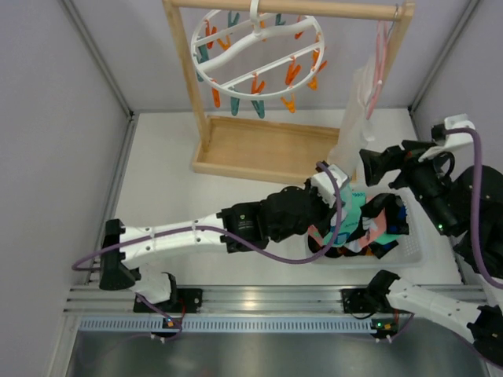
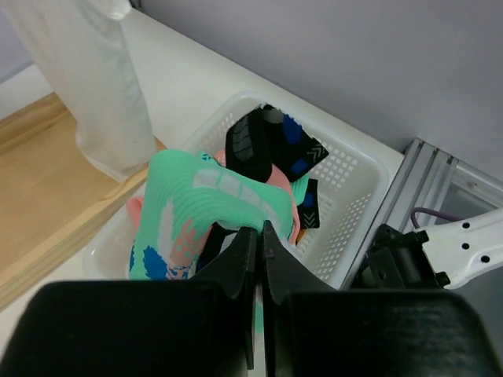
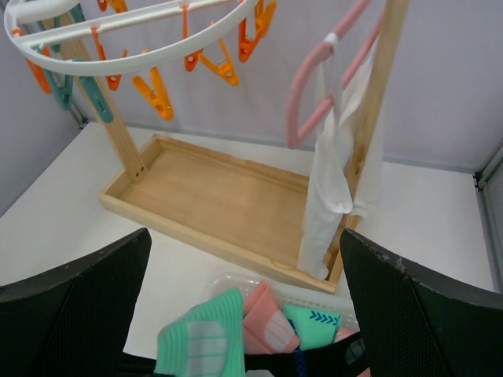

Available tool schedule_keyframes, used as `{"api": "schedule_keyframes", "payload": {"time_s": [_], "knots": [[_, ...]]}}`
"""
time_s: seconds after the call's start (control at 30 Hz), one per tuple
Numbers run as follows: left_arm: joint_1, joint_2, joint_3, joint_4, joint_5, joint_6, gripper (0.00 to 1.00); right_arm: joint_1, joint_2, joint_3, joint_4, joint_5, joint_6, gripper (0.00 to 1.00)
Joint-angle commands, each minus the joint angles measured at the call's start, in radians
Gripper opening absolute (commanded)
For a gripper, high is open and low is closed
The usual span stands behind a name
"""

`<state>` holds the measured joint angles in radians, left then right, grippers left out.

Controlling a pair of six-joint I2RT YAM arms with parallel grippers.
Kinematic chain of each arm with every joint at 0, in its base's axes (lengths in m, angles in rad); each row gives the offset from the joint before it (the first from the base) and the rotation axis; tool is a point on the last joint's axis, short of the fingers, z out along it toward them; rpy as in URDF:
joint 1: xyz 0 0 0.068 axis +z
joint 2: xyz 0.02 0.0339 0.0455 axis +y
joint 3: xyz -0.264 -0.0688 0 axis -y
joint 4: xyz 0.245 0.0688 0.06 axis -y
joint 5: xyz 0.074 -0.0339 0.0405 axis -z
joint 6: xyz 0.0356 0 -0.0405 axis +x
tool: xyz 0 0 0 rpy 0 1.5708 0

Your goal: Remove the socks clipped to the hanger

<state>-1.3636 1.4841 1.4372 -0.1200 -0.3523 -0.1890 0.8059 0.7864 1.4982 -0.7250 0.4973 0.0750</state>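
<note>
The hanger (image 1: 255, 55) is a white ring with orange and teal pins, hung on the wooden rack; no pin in view holds anything. It also shows in the right wrist view as the hanger (image 3: 134, 59). My left gripper (image 1: 343, 198) (image 2: 261, 232) reaches over the white basket (image 1: 413, 253) and is shut on a teal-mint patterned sock (image 2: 212, 192) (image 3: 200, 338), which drapes over its tips. More socks lie in the basket, a black one (image 2: 259, 141) and a pink one (image 3: 267, 314). My right gripper (image 1: 391, 166) (image 3: 244, 236) hovers wide open just behind the basket, holding nothing.
The wooden rack's base tray (image 1: 263, 149) (image 3: 212, 196) stands behind the basket. A long white garment (image 3: 330, 188) (image 2: 94, 78) hangs on a thin pink clothes hanger (image 3: 314, 86) at the rack's right post. Grey walls close in on both sides.
</note>
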Motion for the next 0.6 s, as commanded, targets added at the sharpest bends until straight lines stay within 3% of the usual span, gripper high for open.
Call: {"api": "schedule_keyframes", "payload": {"time_s": [0.0, 0.1, 0.37, 0.47, 0.57], "knots": [[0.017, 0.071, 0.084, -0.024, 0.080, -0.020, 0.00, 0.012, -0.045, -0.029, -0.034, 0.066, 0.025, 0.99], [0.076, 0.161, 0.126, -0.026, 0.223, -0.075, 0.00, 0.010, -0.071, -0.042, -0.034, 0.083, 0.025, 0.99], [0.145, 0.314, 0.204, -0.023, 0.348, -0.180, 0.00, 0.010, -0.067, -0.133, -0.014, 0.112, 0.031, 0.99], [0.208, 0.376, 0.222, -0.023, 0.495, -0.280, 0.00, 0.010, -0.039, -0.156, -0.014, 0.112, 0.046, 0.99], [0.262, 0.424, 0.218, -0.023, 0.552, -0.343, 0.00, 0.010, -0.033, -0.180, 0.002, 0.113, 0.055, 0.99]]}}
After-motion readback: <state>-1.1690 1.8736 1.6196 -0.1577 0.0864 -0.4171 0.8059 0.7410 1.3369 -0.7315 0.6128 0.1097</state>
